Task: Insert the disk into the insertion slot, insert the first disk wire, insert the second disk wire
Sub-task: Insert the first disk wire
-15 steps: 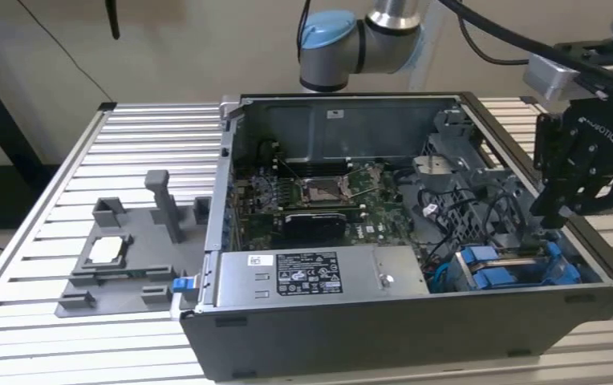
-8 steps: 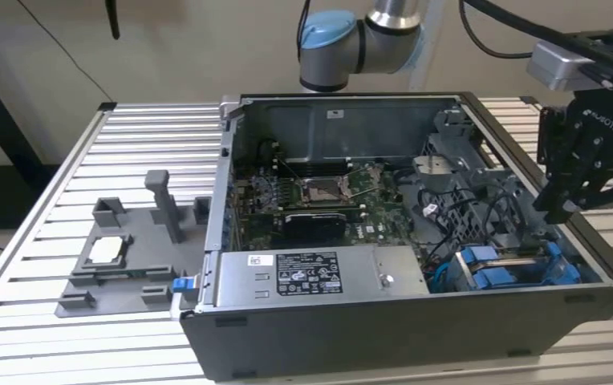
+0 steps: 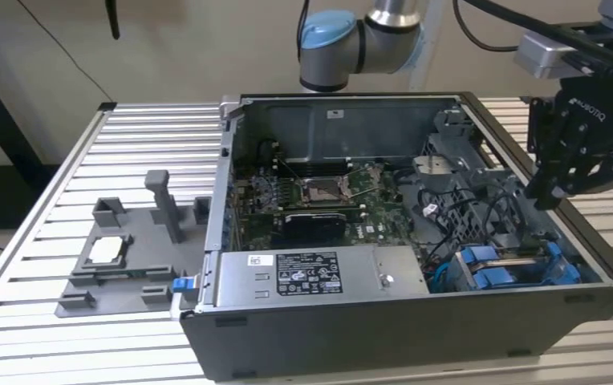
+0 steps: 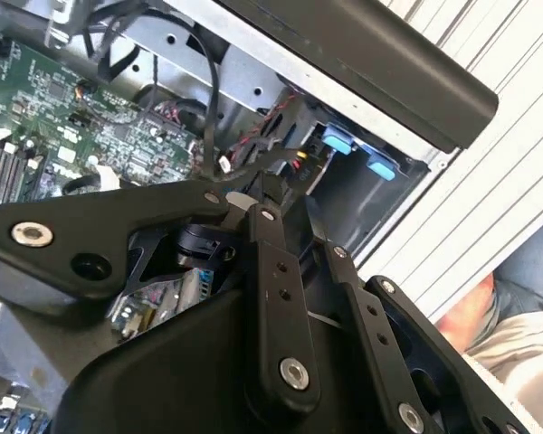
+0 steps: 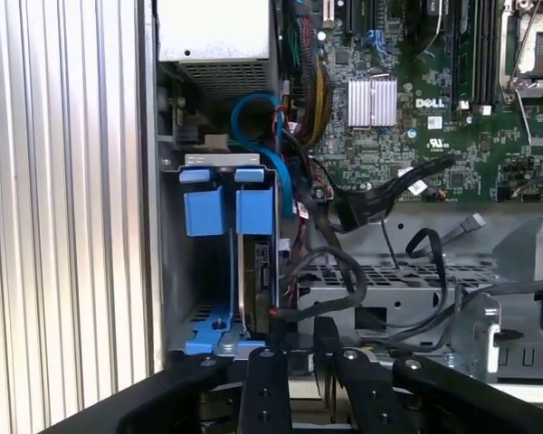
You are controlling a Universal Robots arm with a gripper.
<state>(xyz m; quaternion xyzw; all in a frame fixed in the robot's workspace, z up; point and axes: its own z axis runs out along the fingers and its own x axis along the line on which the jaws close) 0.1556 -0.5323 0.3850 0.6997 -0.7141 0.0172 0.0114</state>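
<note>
The disk (image 5: 259, 271) stands on edge in the insertion slot of the drive cage, its blue carrier tabs (image 5: 228, 204) side by side at the cage's end. In the exterior view the blue carrier (image 3: 496, 277) sits at the front corner of the open case on the exterior view's right. My black gripper (image 3: 547, 196) hangs over that side wall of the case. Its fingers (image 5: 276, 336) are drawn close together, and nothing sits between the tips. The second wrist view has the gripper (image 4: 267, 185) empty near the blue tabs (image 4: 338, 142).
The open computer case (image 3: 392, 321) lies on a slatted metal table (image 3: 28, 265). Inside are the motherboard (image 3: 306, 192), a grey power-supply box (image 3: 318, 273) and loose black cables (image 5: 380, 190). A grey fixture (image 3: 124, 257) stands on the exterior view's left. A person's sleeve (image 4: 516, 334) shows beyond the table.
</note>
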